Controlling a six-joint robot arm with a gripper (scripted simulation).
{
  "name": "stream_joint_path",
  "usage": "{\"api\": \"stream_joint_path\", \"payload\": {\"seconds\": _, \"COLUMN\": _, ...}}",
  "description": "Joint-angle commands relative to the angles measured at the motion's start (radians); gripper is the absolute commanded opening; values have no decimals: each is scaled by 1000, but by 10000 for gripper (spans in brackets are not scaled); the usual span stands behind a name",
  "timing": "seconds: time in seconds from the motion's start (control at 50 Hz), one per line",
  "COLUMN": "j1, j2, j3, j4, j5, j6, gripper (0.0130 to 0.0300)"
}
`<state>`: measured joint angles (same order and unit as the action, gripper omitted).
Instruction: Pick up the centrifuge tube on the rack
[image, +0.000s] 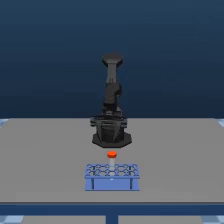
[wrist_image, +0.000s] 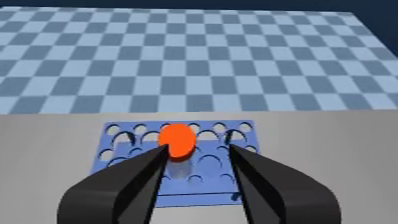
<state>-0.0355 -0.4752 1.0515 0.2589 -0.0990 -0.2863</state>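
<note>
Standing capped in the small light-blue perforated block rack (wrist_image: 178, 160) on the grey worktop (image: 45, 150), the slender translucent orange-capped centrifuge tube (wrist_image: 177, 140) is not yet bracketed by the open black tool (wrist_image: 197, 155), so the approach step is judged incomplete and moving closer is required next.

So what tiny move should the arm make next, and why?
Probably move the open fingers closer to the tube. In the wrist view the orange cap of the centrifuge tube sits ahead of them, above the rack, and they look open with a gap on one side.

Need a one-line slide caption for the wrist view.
End effector open above the light-blue rack, fingers still short of the orange-capped centrifuge tube.
</note>
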Motion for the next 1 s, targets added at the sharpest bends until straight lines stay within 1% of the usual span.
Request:
{"api": "stream_joint_path", "payload": {"seconds": 0.02, "j1": 14, "j2": 36, "j3": -30, "j4": -33, "j5": 3, "j6": 46, "gripper": 300}}
{"api": "stream_joint_path", "payload": {"seconds": 0.04, "j1": 14, "j2": 36, "j3": -30, "j4": -33, "j5": 3, "j6": 46, "gripper": 300}}
{"api": "stream_joint_path", "payload": {"seconds": 0.06, "j1": 17, "j2": 51, "j3": -43, "j4": -51, "j5": 6, "j6": 66, "gripper": 300}}
{"api": "stream_joint_path", "payload": {"seconds": 0.1, "j1": 17, "j2": 51, "j3": -43, "j4": -51, "j5": 6, "j6": 66, "gripper": 300}}
{"api": "stream_joint_path", "payload": {"seconds": 0.12, "j1": 20, "j2": 64, "j3": -55, "j4": -71, "j5": 8, "j6": 88, "gripper": 300}}
{"api": "stream_joint_path", "payload": {"seconds": 0.14, "j1": 20, "j2": 64, "j3": -55, "j4": -71, "j5": 8, "j6": 88, "gripper": 300}}
{"api": "stream_joint_path", "payload": {"seconds": 0.16, "j1": 22, "j2": 78, "j3": -67, "j4": -93, "j5": 11, "j6": 112, "gripper": 300}}
{"api": "stream_joint_path", "payload": {"seconds": 0.2, "j1": 22, "j2": 78, "j3": -67, "j4": -93, "j5": 11, "j6": 112, "gripper": 300}}
{"api": "stream_joint_path", "payload": {"seconds": 0.22, "j1": 25, "j2": 90, "j3": -79, "j4": -116, "j5": 15, "j6": 137, "gripper": 300}}
{"api": "stream_joint_path", "payload": {"seconds": 0.24, "j1": 25, "j2": 90, "j3": -79, "j4": -116, "j5": 15, "j6": 137, "gripper": 300}}
{"api": "stream_joint_path", "payload": {"seconds": 0.26, "j1": 27, "j2": 101, "j3": -89, "j4": -139, "j5": 18, "j6": 160, "gripper": 300}}
{"api": "stream_joint_path", "payload": {"seconds": 0.3, "j1": 27, "j2": 101, "j3": -89, "j4": -139, "j5": 18, "j6": 160, "gripper": 300}}
{"api": "stream_joint_path", "payload": {"seconds": 0.36, "j1": 30, "j2": 120, "j3": -107, "j4": -178, "j5": 23, "j6": 202, "gripper": 300}}
{"api": "stream_joint_path", "payload": {"seconds": 0.4, "j1": 30, "j2": 120, "j3": -107, "j4": -178, "j5": 23, "j6": 202, "gripper": 300}}
{"api": "stream_joint_path", "payload": {"seconds": 0.46, "j1": 33, "j2": 135, "j3": -121, "j4": -211, "j5": 26, "j6": 237, "gripper": 300}}
{"api": "stream_joint_path", "payload": {"seconds": 0.76, "j1": 37, "j2": 161, "j3": -142, "j4": -265, "j5": 29, "j6": 293, "gripper": 300}}
{"api": "stream_joint_path", "payload": {"seconds": 1.0, "j1": 37, "j2": 165, "j3": -137, "j4": -263, "j5": 20, "j6": 291, "gripper": 300}}
